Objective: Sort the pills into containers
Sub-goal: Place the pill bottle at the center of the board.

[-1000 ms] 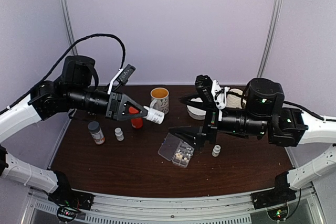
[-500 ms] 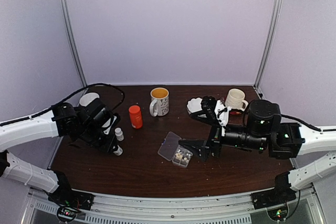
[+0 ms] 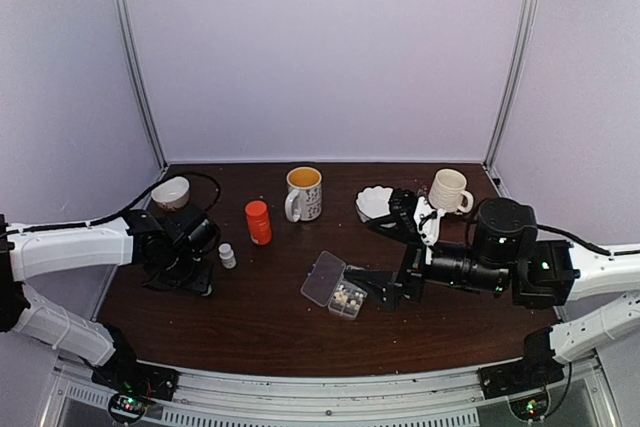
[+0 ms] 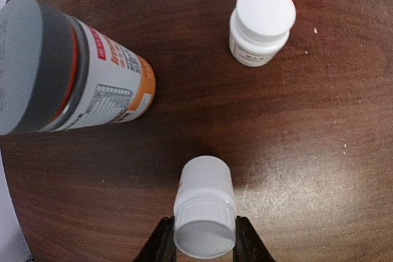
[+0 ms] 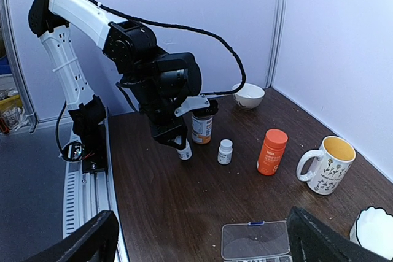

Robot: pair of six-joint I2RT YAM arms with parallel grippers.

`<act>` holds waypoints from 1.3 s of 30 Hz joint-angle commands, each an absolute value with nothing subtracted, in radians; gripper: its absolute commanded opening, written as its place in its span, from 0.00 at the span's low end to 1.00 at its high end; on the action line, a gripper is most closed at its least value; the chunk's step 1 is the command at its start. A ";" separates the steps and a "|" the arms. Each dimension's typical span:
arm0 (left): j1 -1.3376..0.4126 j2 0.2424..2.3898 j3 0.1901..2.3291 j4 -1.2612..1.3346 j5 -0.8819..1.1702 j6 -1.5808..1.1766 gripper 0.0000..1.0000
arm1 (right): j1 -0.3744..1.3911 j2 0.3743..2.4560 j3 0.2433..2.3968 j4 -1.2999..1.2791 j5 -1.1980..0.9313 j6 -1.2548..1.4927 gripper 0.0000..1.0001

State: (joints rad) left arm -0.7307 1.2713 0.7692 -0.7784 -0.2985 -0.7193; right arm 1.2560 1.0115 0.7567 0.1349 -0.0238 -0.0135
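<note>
A: While scanning from the left edge of table (image 3: 270, 332): small bowl (image 3: 170, 192) in far-left corner, then left gripper (image 4: 204, 245) low over the wood, fingers (image 4: 161, 246) clamped on small white bottle (image 4: 204, 204).
B: Room around it?
A: Tight: grey-capped bottle (image 4: 73, 78) just beside, second white bottle (image 4: 261, 26) near but apart. Bare wood toward near edge.
B: Further right?
A: First orange bottle (image 3: 258, 222), then yellow-lined mug (image 3: 303, 193), both further back, well apart from organizer box (image 3: 323, 279) mid-table. Lid swung open to the left; pills (image 3: 348, 296) in containers (image 3: 356, 307) of the right half.
B: And right gripper (image 3: 378, 252)?
A: Just right of box, fingers spread wide, holding nothing. Lower fingertip only looks close to box edge; it's high above the table, not touching. Behind it toward far edge: scalloped bowl (image 3: 376, 202), white mug (image 3: 449, 190).
</note>
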 commanded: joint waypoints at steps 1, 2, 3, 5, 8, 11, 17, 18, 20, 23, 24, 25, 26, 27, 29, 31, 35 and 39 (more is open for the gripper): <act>-0.715 1.286 0.770 -0.721 -0.357 -0.733 0.17 | 1.251 0.975 0.729 0.166 -0.005 0.000 1.00; -0.715 1.295 0.775 -0.718 -0.349 -0.722 0.20 | 1.250 0.972 0.727 0.166 -0.005 0.000 1.00; -0.715 1.307 0.786 -0.717 -0.339 -0.713 0.22 | 1.251 0.969 0.724 0.164 -0.005 0.000 1.00; -0.714 1.333 0.806 -0.724 -0.322 -0.698 0.27 | 1.249 0.966 0.723 0.156 0.022 0.015 1.00; -0.715 1.365 0.836 -0.750 -0.308 -0.687 0.50 | 1.245 0.972 0.732 0.125 0.050 0.050 1.00; -0.715 1.365 0.849 -0.765 -0.301 -0.680 0.60 | 1.239 0.977 0.731 0.096 0.050 0.079 1.00; -0.717 1.314 0.913 -0.813 -0.228 -0.609 0.65 | 1.187 0.995 0.744 -0.066 0.179 0.234 1.00; -0.720 1.304 0.927 -0.816 -0.201 -0.589 0.66 | 1.172 0.995 0.747 -0.112 0.227 0.302 1.00; -0.732 1.285 0.959 -0.847 -0.208 -0.577 0.67 | 1.136 0.988 0.749 -0.219 0.278 0.387 1.00; -0.753 1.253 1.006 -0.898 -0.272 -0.592 0.74 | 1.082 0.976 0.753 -0.351 0.299 0.520 1.00; -0.757 1.240 1.015 -0.900 -0.279 -0.600 0.79 | 1.069 0.978 0.760 -0.394 0.298 0.552 1.00; -0.761 1.224 1.020 -0.896 -0.285 -0.606 0.87 | 1.053 0.984 0.770 -0.437 0.295 0.577 1.00; -0.765 1.207 1.021 -0.884 -0.287 -0.611 0.96 | 1.044 0.993 0.785 -0.483 0.301 0.610 1.00; -0.769 1.191 1.015 -0.859 -0.279 -0.610 0.97 | 1.034 1.006 0.800 -0.529 0.306 0.640 1.00; -0.773 1.142 0.987 -0.794 -0.256 -0.608 0.97 | 1.012 1.039 0.819 -0.588 0.302 0.675 1.00; -0.772 1.099 0.950 -0.728 -0.242 -0.614 0.98 | 0.982 1.074 0.819 -0.608 0.284 0.699 1.00; -0.773 1.034 0.907 -0.651 -0.246 -0.631 0.98 | 0.940 1.135 0.791 -0.554 0.205 0.714 0.93; -0.773 0.996 0.898 -0.630 -0.236 -0.616 0.97 | 0.931 1.235 0.831 -0.575 0.204 0.705 0.73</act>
